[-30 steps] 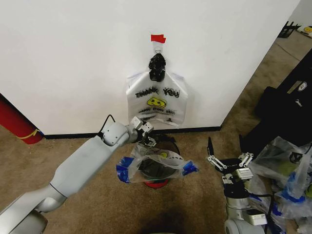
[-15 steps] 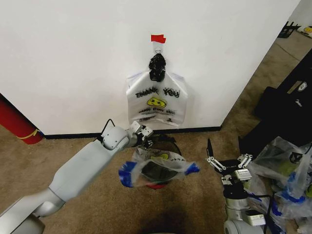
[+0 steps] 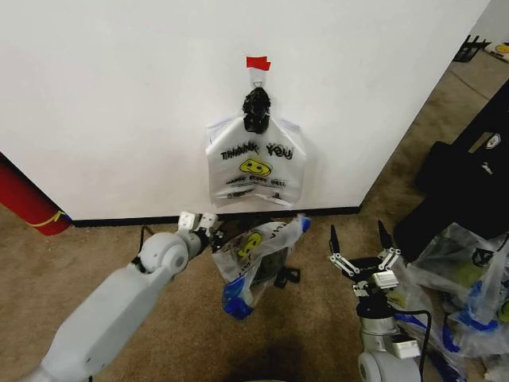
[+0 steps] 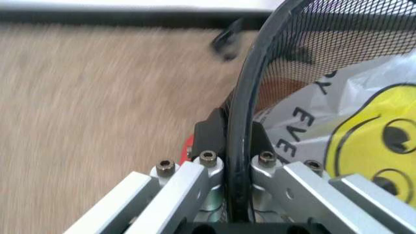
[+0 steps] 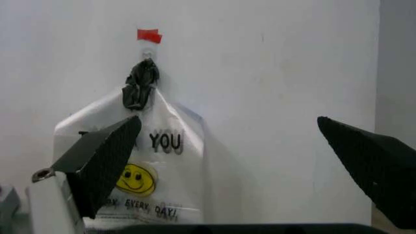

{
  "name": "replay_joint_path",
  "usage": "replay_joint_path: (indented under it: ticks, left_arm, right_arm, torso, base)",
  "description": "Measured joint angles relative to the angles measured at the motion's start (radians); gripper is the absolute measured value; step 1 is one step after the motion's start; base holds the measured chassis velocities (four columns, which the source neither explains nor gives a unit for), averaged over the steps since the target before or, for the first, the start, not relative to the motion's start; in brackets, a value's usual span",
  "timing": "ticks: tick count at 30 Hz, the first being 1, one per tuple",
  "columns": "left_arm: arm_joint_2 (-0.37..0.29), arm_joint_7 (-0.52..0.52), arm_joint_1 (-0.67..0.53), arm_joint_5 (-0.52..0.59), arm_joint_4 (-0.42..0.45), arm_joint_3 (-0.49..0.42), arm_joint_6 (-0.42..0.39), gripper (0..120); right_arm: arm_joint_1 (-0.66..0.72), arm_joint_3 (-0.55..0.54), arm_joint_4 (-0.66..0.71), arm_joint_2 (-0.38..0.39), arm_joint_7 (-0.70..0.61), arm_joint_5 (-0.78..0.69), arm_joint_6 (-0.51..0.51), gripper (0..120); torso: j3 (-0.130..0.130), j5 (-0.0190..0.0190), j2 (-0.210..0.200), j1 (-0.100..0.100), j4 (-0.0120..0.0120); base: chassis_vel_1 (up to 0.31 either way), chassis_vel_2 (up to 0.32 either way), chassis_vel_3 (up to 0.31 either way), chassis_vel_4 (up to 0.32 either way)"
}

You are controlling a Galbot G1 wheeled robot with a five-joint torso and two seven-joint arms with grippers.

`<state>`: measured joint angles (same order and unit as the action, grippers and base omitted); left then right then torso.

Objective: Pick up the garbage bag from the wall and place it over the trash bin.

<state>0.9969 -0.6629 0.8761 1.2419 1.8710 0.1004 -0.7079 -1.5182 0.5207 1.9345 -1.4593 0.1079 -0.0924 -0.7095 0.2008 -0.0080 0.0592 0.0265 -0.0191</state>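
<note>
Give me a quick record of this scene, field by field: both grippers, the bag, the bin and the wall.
left gripper: shut on the trash bin rim
right gripper: open, empty, off to the bin's right
garbage bag: draped over the bin, yellow smiley print showing
trash bin: appears tipped on the carpet
wall: THANK YOU bag hanging from the hook

Wall surface: plain white paint, evenly lit.
Baseboard (image 3: 119,221): black strip where the white met the floor.
Floor: brown carpet (image 3: 64,270).
Left edge: red post (image 3: 24,199) with a yellow band.
Right side: clear stuffed bags (image 3: 469,294) beside dark cases (image 3: 469,183).
</note>
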Motion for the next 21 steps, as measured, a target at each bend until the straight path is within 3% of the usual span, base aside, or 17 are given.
replay_joint_path:
  ticks: [4,8,14,21]
  left_arm:
    - [0.038,-0.168,0.096,0.086,0.099,0.067,0.068,0]
    - [0.088,-0.211,0.160,0.091,0.170,0.140,0.102,0]
    - [0.195,-0.213,0.283,0.011,0.282,0.215,0.136,0]
    - [0.281,-0.176,0.406,-0.208,0.286,0.209,0.155,0]
  right_arm:
    - [-0.002,-0.005,-0.006,0.004,0.000,0.005,-0.005,100]
    - [-0.009,-0.006,-0.006,0.006,0.001,0.006,-0.010,100]
    - [-0.024,-0.001,-0.005,0.017,0.001,0.006,-0.023,100]
    - [-0.027,-0.004,-0.007,0.017,0.001,0.010,-0.033,100]
  torso:
    - [0.000,0.0001,0.000,0.000,0.0000]
    - [0.000,0.0002,0.000,0.000,-0.0003]
    - [0.000,0.0003,0.000,0.000,-0.0004]
    - [0.000,0.0002,0.000,0.000,0.0000]
  base:
    - [0.000,0.000,0.000,0.000]
    - [0.000,0.000,0.000,0.000]
    - [0.000,0.000,0.000,0.000]
    - [0.000,0.000,0.000,0.000]
